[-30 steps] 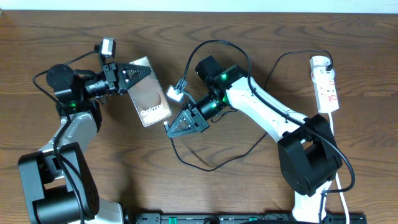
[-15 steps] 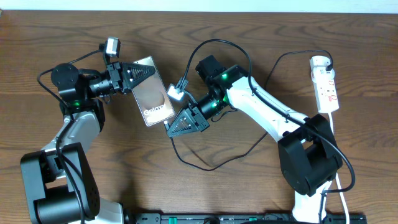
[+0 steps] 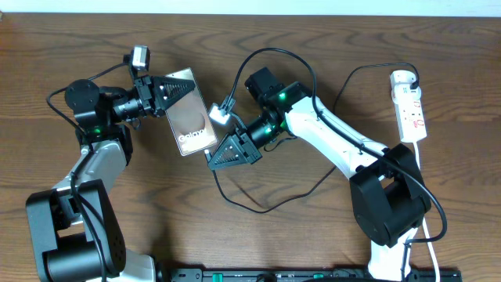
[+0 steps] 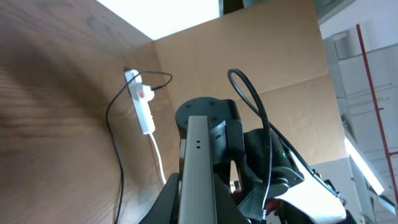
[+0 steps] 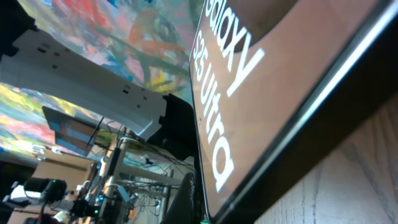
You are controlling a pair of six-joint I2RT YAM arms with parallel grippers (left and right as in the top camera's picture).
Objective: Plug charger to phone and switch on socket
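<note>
While the left gripper clamps the phone by its top end, the right gripper noses at the bottom edge, its grip closed on the charger plug. Charger apparently plugged into the socket, which, well apart, waits untouched.

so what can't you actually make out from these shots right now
- The port on the phone: too small overhead; the right wrist view is filled by the phone's face.
- Socket switch position: too small overhead and in the left wrist view.
</note>
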